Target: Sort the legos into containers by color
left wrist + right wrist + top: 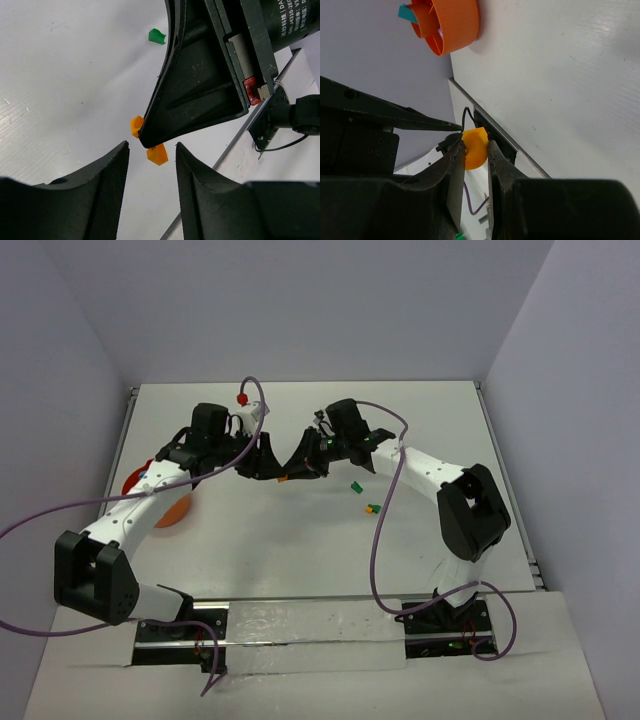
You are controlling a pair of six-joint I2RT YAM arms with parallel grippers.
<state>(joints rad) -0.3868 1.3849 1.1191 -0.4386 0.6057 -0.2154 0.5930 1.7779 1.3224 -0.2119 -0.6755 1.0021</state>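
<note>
The right gripper (476, 145) pinches an orange-yellow brick (474, 152) tightly, just ahead of the left gripper (151, 150), whose fingers stand open on both sides of it, and the bowl (460, 20) lies beyond, on the left arm's nearer side.

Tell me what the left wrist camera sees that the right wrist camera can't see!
Only the left wrist view shows a green lego lying loose on the table. Only the right wrist view shows the orange bowl holding a teal lego. Both show the orange-yellow lego pinched in the right end effector.
</note>
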